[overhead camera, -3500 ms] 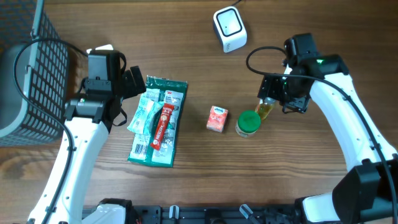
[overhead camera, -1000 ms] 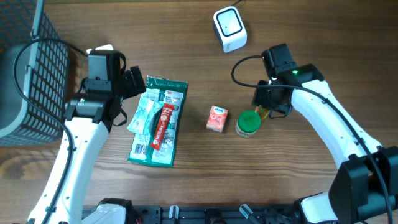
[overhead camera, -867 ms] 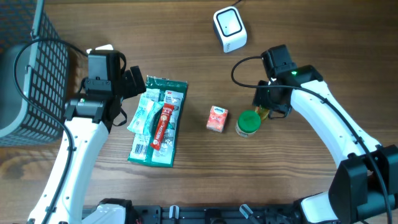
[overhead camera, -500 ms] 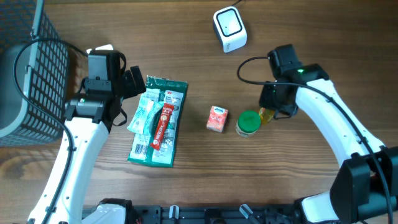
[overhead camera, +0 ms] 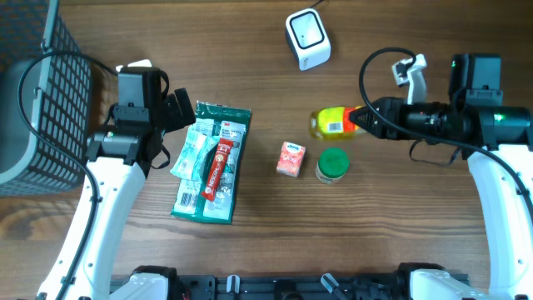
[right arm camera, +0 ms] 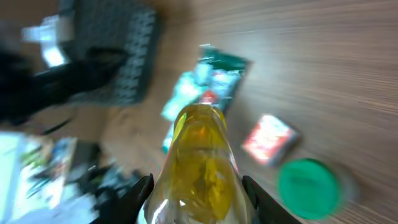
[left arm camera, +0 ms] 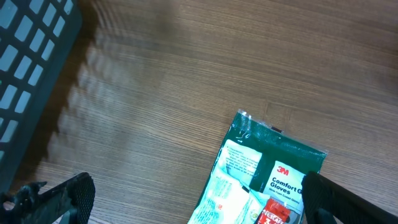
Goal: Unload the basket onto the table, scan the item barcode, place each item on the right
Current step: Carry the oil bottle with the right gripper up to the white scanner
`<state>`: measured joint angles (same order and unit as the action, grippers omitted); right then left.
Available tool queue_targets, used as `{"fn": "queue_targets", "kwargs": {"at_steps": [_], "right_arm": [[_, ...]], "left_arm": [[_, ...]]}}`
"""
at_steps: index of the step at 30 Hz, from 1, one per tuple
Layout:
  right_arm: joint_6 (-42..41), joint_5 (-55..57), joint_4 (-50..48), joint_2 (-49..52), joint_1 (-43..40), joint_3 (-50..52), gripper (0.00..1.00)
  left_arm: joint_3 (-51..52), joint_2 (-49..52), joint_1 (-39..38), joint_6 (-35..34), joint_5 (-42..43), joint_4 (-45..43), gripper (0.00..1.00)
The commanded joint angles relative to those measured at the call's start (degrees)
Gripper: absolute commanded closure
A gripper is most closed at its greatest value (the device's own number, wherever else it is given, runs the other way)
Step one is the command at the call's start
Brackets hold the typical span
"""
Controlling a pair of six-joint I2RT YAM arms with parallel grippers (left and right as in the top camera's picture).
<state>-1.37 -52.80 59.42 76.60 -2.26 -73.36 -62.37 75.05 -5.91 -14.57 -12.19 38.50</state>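
From overhead: gripping a yellow bottle (overhead camera: 331,123) in the right hand (overhead camera: 360,119), bottle lying sideways and jutting out beyond the fingertips, label up. Held above the bench (overhead camera: 400,242), between the white scanner (overhead camera: 307,39) and the green lid (overhead camera: 332,164), with a pink box (overhead camera: 291,158) beside that lid.

From the left wrist: left hand (left arm camera: 198,186) spread wide with nothing between its fingers, over bare wood at the top corner of a green packet (left arm camera: 273,171).

From the right wrist: bottle (right arm camera: 199,162) clamped between both fingers (right arm camera: 140,193), filling the middle; packet, box and lid blurred beyond.
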Motion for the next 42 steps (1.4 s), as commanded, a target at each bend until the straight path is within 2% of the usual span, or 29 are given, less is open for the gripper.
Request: {"fn": "queue_targets", "kwargs": {"at_steps": [1, 23, 34, 42], "right_arm": [[4.81, -17.62, 0.02, -0.33, -0.07, -1.09, 0.82], [5.66, -18.1, 4.26, -0.33, -0.07, -1.09, 0.86], [5.7, -16.0, 4.74, -0.33, 0.0, -1.09, 0.96], [5.9, -15.96, 4.72, -0.31, 0.59, -1.09, 0.96]], "left_arm": [[-0.66, -0.15, 0.24, -0.9, -0.31, -0.15, 0.0], [-0.66, -0.15, 0.24, -0.9, -0.31, -0.15, 0.0], [-0.66, -0.15, 0.24, -0.9, -0.31, -0.15, 0.0], [-0.66, -0.15, 0.24, -0.9, -0.31, -0.15, 0.0]]}}
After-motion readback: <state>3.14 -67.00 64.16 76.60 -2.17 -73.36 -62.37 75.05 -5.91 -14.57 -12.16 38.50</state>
